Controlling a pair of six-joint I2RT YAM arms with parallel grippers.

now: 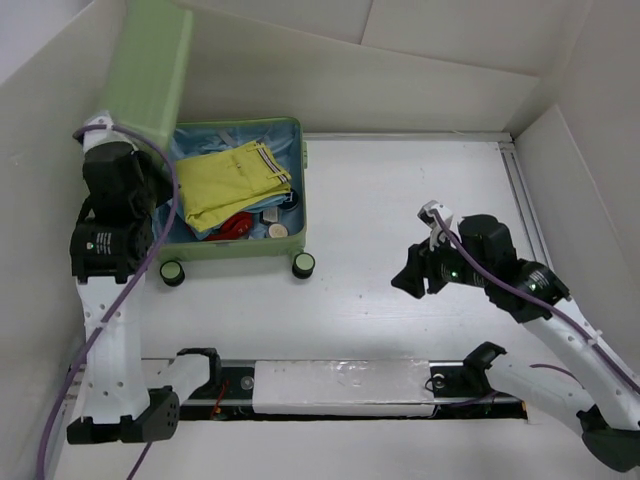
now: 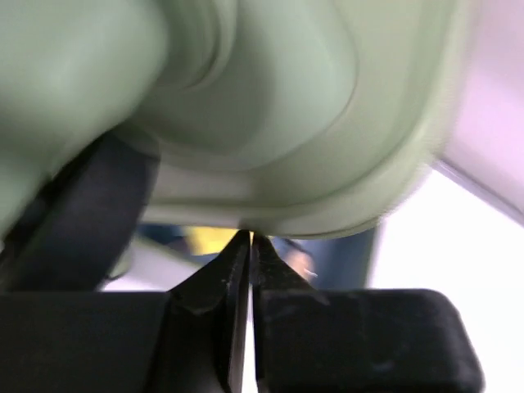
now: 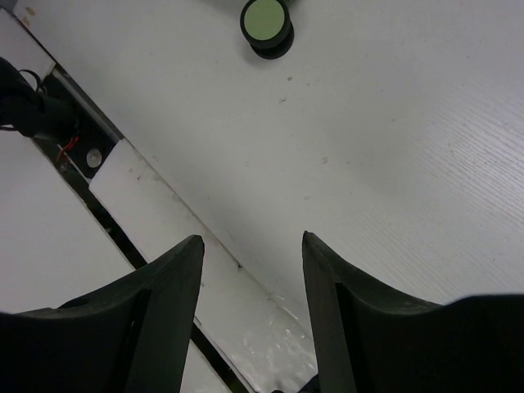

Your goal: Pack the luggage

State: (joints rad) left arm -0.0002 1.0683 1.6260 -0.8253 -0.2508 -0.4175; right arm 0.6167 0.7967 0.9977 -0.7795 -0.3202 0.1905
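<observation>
Pale green luggage (image 1: 235, 253): lies open at about 10 o'clock on the desk (image 1: 400, 200), base flat, lid (image 1: 150, 70) standing up along its 9 o'clock side.
Contents: a folded yellow garment (image 1: 230, 180) fills most of the blue-lined base. A red item (image 1: 237, 224) and a few small pieces sit toward its 6 o'clock wall.
Wheels: two green-faced casters (image 1: 303, 264) point toward 6 o'clock.
Left gripper (image 2: 250, 239): fingers pressed together, tips right at the rounded rim of the green shell. Whether they pinch anything thin there cannot be told.
Right gripper (image 3: 252, 237): fingers apart and holding nothing, above bare desk at about 3 o'clock, well apart from the luggage.
Step in hand: probably bringing the lid down, since the base looks filled.
How to do it well: keep the tips seated on the rim and follow the lid's arc toward 3 o'clock instead of pushing straight, so they do not slip off the curved shell.
Watch for: the yellow garment's 3 o'clock edge lies close to the base wall and could catch in the seam.
Right arm's use: it could steady the base wall at 3 o'clock if the casters let the luggage roll.
</observation>
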